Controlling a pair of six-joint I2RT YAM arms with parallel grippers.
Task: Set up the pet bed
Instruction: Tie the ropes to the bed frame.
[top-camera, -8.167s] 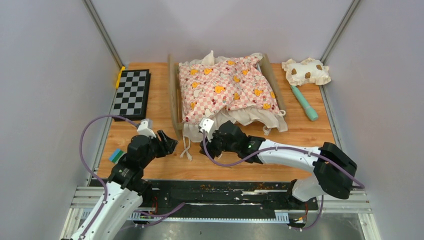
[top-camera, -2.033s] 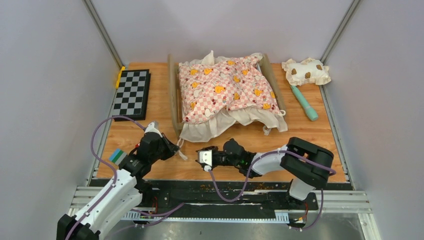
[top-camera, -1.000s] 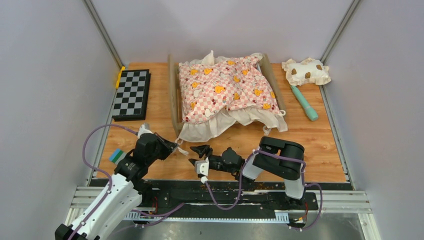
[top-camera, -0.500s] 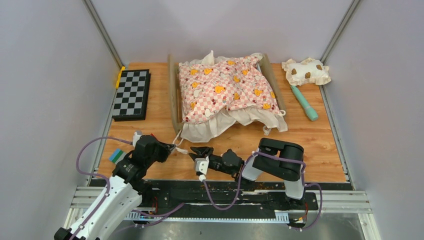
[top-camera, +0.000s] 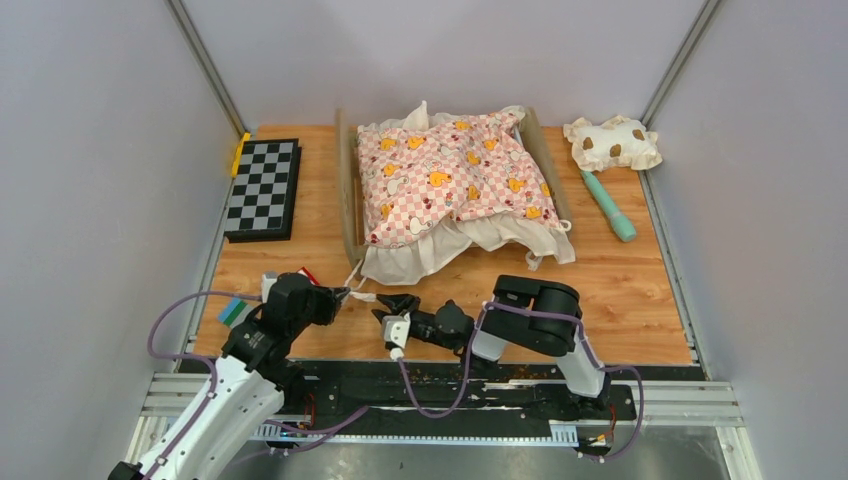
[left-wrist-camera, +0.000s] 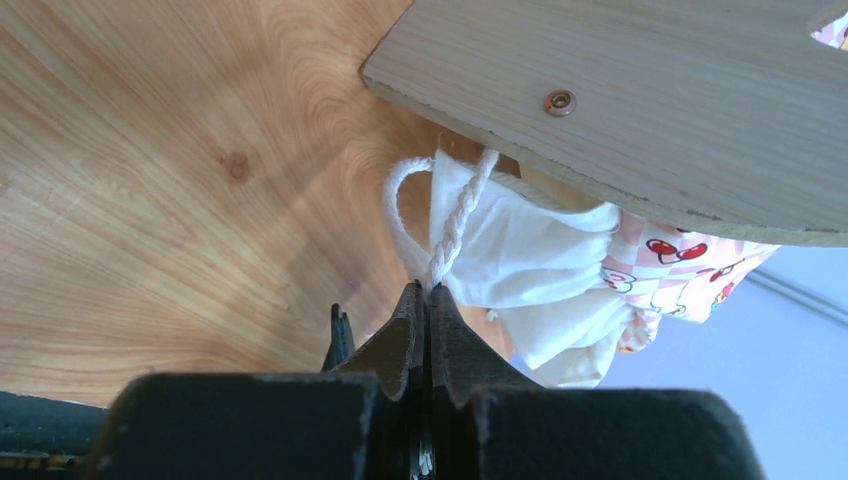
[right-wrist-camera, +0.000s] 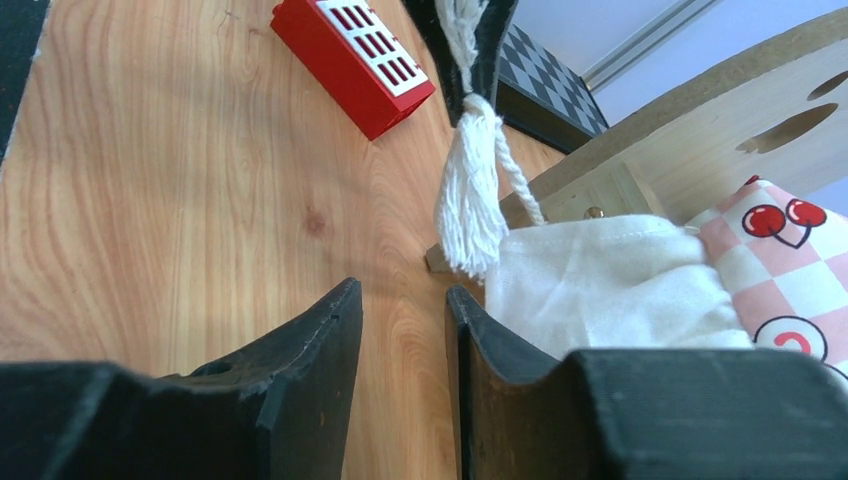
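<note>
- Wood-framed pet bed (top-camera: 347, 190) sat toward the far side of the table in the top view, with the pink checkered cushion (top-camera: 450, 175) heaped on it. Compared with a second back, the right gripper (top-camera: 395, 303) had been pulled in and slid left. It ended just off the bed's near-left corner, right next to the left gripper (top-camera: 338, 296). Looked to me like a handover or a two-handed knot on the cushion's tie cord (top-camera: 358, 290) was being lined up.
- Left wrist view: the left gripper was clamped tight on the tie cord, which ran taut up to the pet bed (left-wrist-camera: 650, 110) just beyond the fingers.
- Right wrist view: the right gripper's jaws stood partly apart with nothing between them. The cord's tassel (right-wrist-camera: 468, 200) hung just past the fingertips, with the pet bed beyond it to the right. A red block (right-wrist-camera: 355, 55) lay off to the bed's left.
</note>
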